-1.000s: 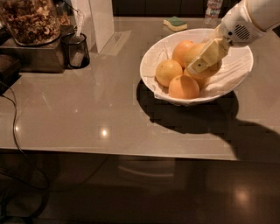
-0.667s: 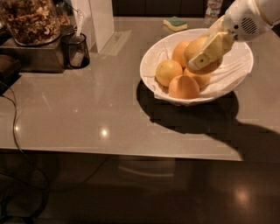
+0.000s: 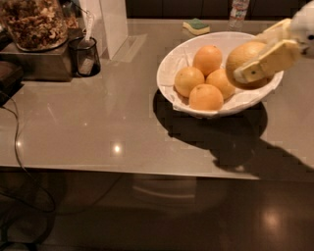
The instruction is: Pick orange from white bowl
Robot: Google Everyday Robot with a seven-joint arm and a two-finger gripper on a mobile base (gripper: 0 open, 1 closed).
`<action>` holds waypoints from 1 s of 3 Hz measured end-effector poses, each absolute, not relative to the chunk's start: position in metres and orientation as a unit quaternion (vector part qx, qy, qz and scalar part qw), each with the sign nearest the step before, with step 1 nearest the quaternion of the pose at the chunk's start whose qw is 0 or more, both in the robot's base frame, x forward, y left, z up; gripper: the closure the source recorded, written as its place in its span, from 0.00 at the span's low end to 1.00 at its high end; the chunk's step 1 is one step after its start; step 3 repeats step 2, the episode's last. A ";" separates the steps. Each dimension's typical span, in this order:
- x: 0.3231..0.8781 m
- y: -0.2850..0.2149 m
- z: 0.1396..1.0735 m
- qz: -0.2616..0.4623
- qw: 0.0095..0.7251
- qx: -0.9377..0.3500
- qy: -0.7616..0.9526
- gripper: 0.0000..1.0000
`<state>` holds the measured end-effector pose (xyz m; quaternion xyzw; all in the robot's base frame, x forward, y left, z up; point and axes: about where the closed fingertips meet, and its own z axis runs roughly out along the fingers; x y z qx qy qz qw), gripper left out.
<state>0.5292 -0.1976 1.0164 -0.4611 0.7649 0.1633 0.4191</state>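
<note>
Up on the right side of the frame, the orange (image 3: 240, 54) is held over the right part of the white bowl (image 3: 166, 66). It is the biggest fruit, dull yellow-orange and round. The gripper (image 3: 256, 58) comes in from the upper right corner and has the orange between its two pale fingers (image 3: 269, 60). One finger lies across the front of the orange and the other sits behind it, so they are clamped on the fruit. The orange sits higher than the other fruit and covers a bit of the bowl's right rim.

Four small fruits are inside the bowl, to the left of the orange. One (image 3: 207, 59) is at the back, one (image 3: 189, 81) is on the left, one (image 3: 206, 97) is at the front and one (image 3: 221, 82) is tucked in the middle, partly behind the big orange. They touch each other. A white cloth (image 3: 245, 100) lines the bowl under them.

The bowl stands on a shiny grey bench (image 3: 98, 112) and throws a dark shadow (image 3: 216, 132) toward the bottom of the frame. Behind the bowl, at the top, lies a yellow and green sponge (image 3: 196, 25), with a bottle (image 3: 239, 10) just to its right. In the upper left are a jar of brown bits (image 3: 34, 22), a black cup (image 3: 84, 56) and a tall white box (image 3: 110, 24). A dark cable (image 3: 19, 147) runs down the left edge.
</note>
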 end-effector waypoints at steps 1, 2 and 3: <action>0.505 -0.218 1.017 0.166 0.433 -0.427 0.777 1.00; 0.505 -0.218 1.017 0.166 0.433 -0.427 0.777 1.00; 0.505 -0.218 1.017 0.166 0.433 -0.427 0.777 1.00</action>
